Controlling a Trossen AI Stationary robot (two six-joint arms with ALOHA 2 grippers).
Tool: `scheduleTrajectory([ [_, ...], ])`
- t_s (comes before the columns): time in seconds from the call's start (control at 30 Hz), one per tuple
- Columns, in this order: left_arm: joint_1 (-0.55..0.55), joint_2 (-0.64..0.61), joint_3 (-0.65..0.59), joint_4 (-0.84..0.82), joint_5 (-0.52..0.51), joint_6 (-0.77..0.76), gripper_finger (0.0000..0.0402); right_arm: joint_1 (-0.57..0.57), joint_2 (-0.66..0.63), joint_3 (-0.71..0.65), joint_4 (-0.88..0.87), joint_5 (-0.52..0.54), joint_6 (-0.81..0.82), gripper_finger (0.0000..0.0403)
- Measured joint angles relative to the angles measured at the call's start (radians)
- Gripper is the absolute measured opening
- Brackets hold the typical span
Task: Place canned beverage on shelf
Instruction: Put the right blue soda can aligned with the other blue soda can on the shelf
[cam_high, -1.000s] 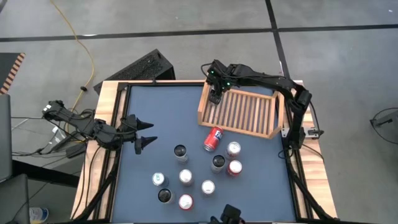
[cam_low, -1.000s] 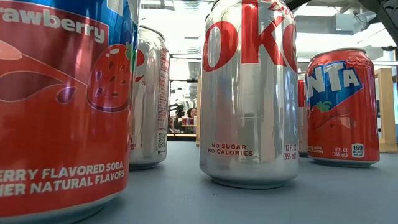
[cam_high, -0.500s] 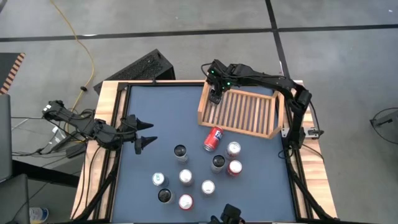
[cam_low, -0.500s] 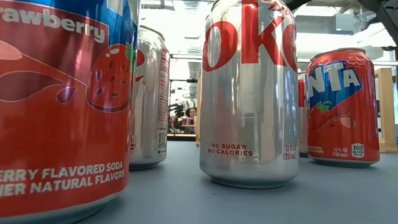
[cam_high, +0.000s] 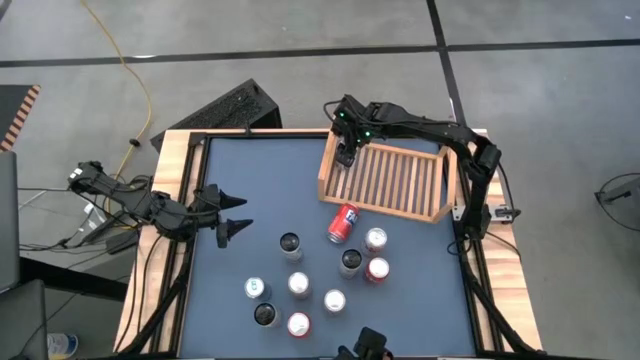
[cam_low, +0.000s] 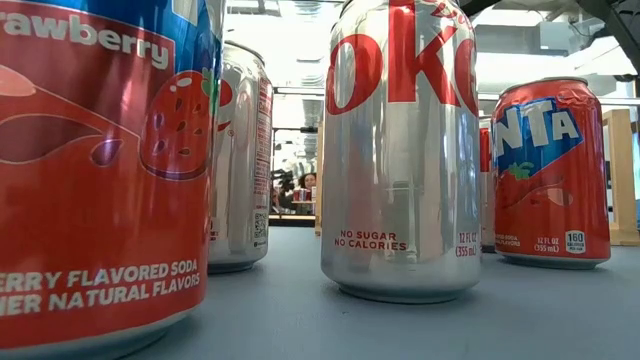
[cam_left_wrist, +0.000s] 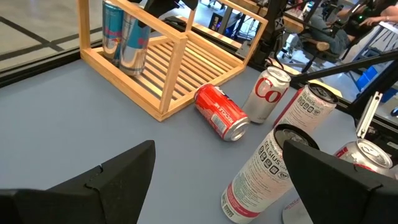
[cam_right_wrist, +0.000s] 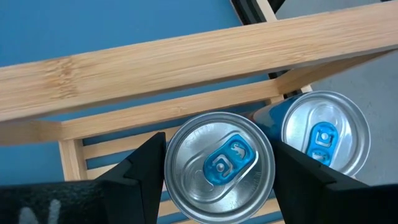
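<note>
The light wooden shelf (cam_high: 395, 180) lies at the table's far right. In its far left corner stand two slim silver cans with blue tabs (cam_left_wrist: 124, 34), bottoms on the slats. My right gripper (cam_high: 345, 152) hangs over that corner, pointing steeply down, part open around one of them (cam_right_wrist: 219, 163); the other can (cam_right_wrist: 323, 140) stands just beside it. My left gripper (cam_high: 232, 214) waits open at the table's left side, touching nothing. A red can (cam_high: 343, 222) lies on its side before the shelf's near board. My right gripper has the blue-tabbed can between its two fingers, one finger (cam_right_wrist: 146, 171) on each side of the can's wall just under the top rim (cam_right_wrist: 171, 155). The fingers come from above, slanting down. The can stands upright inside the shelf's corner.
Several loose cans stand upright on the blue mat near the table's front, among them a silver one (cam_high: 290, 243) and a red one (cam_high: 376, 268). The low view is filled by a strawberry can (cam_low: 100, 170), a Coke can (cam_low: 400, 150) and a Fanta can (cam_low: 550, 170).
</note>
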Motion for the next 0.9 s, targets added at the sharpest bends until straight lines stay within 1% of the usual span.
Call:
scheduleTrajectory([
  [0.23,0.0,0.0,0.0,0.0,0.0,0.0,0.0341,0.0,0.0,0.0,-0.001,-0.001,0.0,0.024],
  [0.5,0.0,0.0,0.0,0.0,0.0,0.0,0.0341,0.0,-0.001,-0.05,0.033,-0.001,0.0,0.024],
  [0.9,0.0,0.0,0.0,0.0,0.0,0.0,0.0341,0.0,-0.002,-0.051,0.033,-0.001,-0.008,0.024],
])
